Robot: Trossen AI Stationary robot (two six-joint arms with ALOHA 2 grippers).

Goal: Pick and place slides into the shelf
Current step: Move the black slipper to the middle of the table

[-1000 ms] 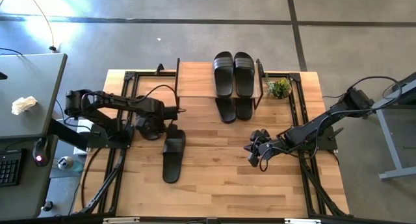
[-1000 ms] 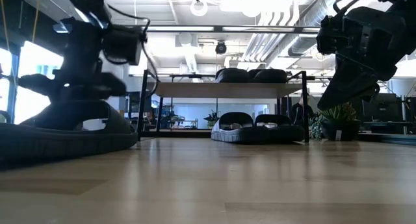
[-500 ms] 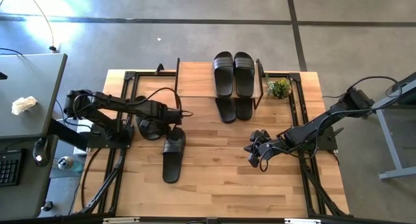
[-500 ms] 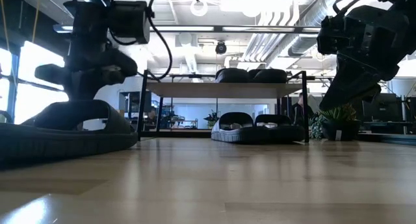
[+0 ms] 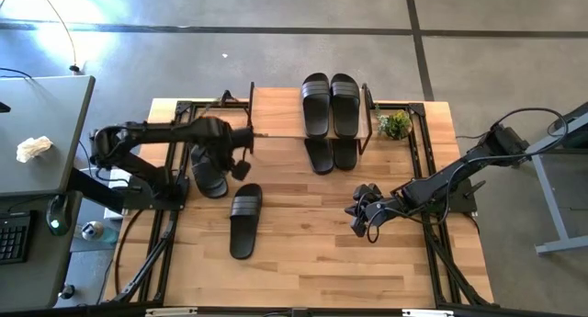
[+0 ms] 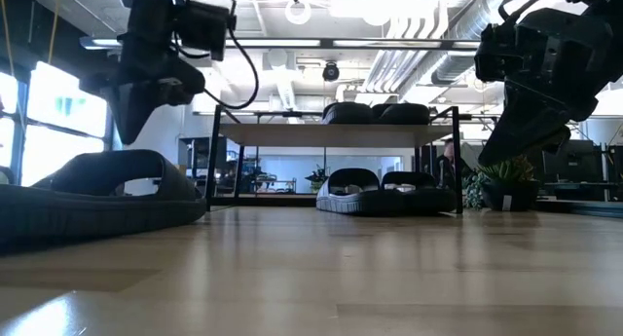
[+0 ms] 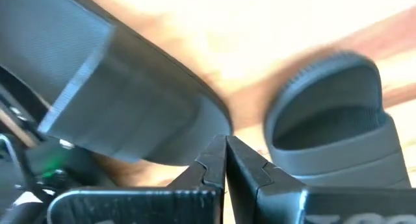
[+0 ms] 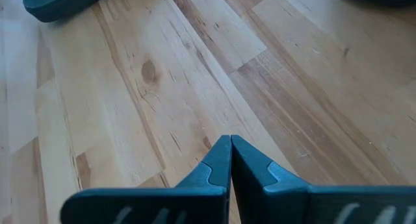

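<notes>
- Two arms hang above the table [image 5: 312,262].
- Left gripper [image 5: 241,161] is raised beside the shelf [image 5: 276,113], fingers pressed together, empty, with two slides [image 5: 243,220] on the table below and near it.
- Right gripper [image 5: 360,220] hovers low, clenched on nothing, well clear.
- Four slides [image 5: 315,104] sit on the shelf's two levels.

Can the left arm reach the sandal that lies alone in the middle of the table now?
Probably yes. The left gripper, shut and empty, hangs just beyond the sandal, and nothing stands between them.
</notes>
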